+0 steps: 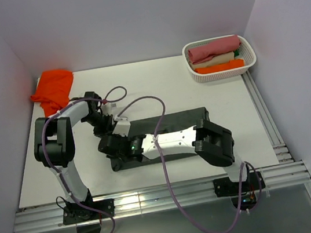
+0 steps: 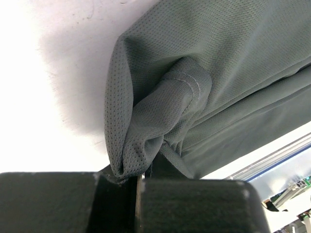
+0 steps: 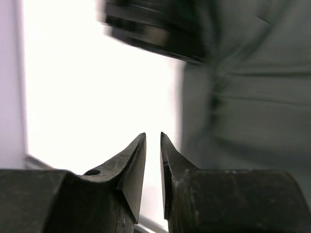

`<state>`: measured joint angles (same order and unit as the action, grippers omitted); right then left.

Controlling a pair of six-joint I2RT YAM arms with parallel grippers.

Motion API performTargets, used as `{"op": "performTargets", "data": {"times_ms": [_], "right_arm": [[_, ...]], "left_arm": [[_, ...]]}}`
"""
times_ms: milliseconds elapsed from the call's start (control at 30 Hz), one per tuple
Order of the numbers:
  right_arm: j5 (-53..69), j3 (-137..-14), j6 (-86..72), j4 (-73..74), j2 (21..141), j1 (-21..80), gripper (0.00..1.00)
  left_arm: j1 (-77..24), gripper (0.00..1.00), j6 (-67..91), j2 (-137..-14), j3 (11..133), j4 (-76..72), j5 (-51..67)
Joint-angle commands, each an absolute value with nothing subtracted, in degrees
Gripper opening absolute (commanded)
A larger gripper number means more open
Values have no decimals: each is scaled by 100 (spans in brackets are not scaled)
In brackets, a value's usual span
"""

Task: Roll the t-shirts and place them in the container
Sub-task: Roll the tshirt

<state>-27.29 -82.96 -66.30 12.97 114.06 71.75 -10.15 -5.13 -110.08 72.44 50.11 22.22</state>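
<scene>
A dark charcoal-grey t-shirt [image 1: 185, 118] lies folded into a long strip across the middle of the table. My left gripper [image 1: 106, 125] is at the strip's left end, shut on a bunched corner of the grey fabric [image 2: 160, 111], which hangs from the left gripper [image 2: 138, 177]. My right gripper [image 1: 107, 146] reaches across the strip to that same end. In the right wrist view the right gripper [image 3: 153, 135] stands open by a narrow gap over bare table, nothing in it, with the grey shirt [image 3: 252, 107] to its right. An orange t-shirt [image 1: 53, 88] lies crumpled at the back left.
A white basket [image 1: 250, 55] at the back right holds rolled garments, pink, cream and orange. Walls close the table on the left, back and right. Metal rails run along the near edge [image 1: 156, 198] and the right side [image 1: 263, 112].
</scene>
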Motion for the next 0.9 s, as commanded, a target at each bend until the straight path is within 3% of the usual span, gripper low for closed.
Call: {"op": "performTargets", "data": {"times_ms": [0, 167, 433, 533, 867], "right_arm": [[-3313, -8990, -6206, 1907, 11645, 7277, 25], [-3296, -9588, -6117, 2284, 12145, 7295, 20], [-3217, -9361, -6275, 2302, 12366, 7339, 20], [-3269, -9395, -6319, 2460, 12410, 7409, 22], [-3138, -9430, -6390, 2654, 12577, 7532, 45]], "left_arm": [[-1134, 0, -483, -10784, 7392, 5010, 1986], [-1186, 0, -466, -10784, 7453, 5036, 1943], [-1195, 0, -483, -10828, 7471, 5045, 1898], [-1195, 0, -475, -10837, 7471, 5045, 1916], [-1213, 0, -492, -10881, 7479, 5054, 1907]]}}
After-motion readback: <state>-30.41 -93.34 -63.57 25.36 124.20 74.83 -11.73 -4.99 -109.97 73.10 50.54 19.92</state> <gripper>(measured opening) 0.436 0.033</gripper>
